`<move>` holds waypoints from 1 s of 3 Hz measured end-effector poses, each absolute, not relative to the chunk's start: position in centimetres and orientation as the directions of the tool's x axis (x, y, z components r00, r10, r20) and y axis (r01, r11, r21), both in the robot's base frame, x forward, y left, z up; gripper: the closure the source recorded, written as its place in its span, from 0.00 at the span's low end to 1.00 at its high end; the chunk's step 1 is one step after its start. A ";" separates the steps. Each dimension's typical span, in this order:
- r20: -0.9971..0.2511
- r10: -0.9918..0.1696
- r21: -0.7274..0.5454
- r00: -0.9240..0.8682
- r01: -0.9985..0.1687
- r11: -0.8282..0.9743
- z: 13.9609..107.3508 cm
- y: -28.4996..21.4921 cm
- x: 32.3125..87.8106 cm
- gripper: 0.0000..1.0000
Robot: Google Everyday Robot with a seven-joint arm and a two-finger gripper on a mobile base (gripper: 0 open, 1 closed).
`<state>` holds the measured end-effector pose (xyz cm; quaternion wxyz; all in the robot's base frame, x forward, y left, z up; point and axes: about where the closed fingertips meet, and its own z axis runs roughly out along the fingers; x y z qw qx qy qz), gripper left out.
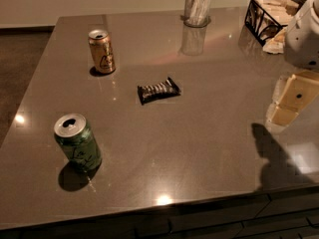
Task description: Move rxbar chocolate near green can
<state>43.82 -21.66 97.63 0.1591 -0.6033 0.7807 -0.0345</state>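
The rxbar chocolate (158, 90) is a flat bar in a shiny black wrapper with pale lettering, lying near the middle of the grey table (199, 143). The green can (78, 142) stands upright at the front left, its silver top open, well apart from the bar. My gripper (290, 102) hangs above the table's right edge, far to the right of the bar and holding nothing that shows. Its white arm (304, 34) rises above it at the right border.
A gold-tan can (101, 51) stands at the back left. A clear glass cup (197, 6) holding pale items stands at the back middle. A black wire basket (266, 16) with packets sits at the back right. The table's front edge runs along the bottom.
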 end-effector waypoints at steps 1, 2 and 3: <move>-0.215 -0.953 -0.245 -0.215 -0.932 0.266 97.7 -21.2 44.3 0.00; -0.247 -0.951 -0.239 -0.189 -0.939 0.248 97.7 -19.4 46.2 0.00; -0.315 -0.939 -0.209 -0.141 -0.954 0.214 96.8 -16.0 49.5 0.00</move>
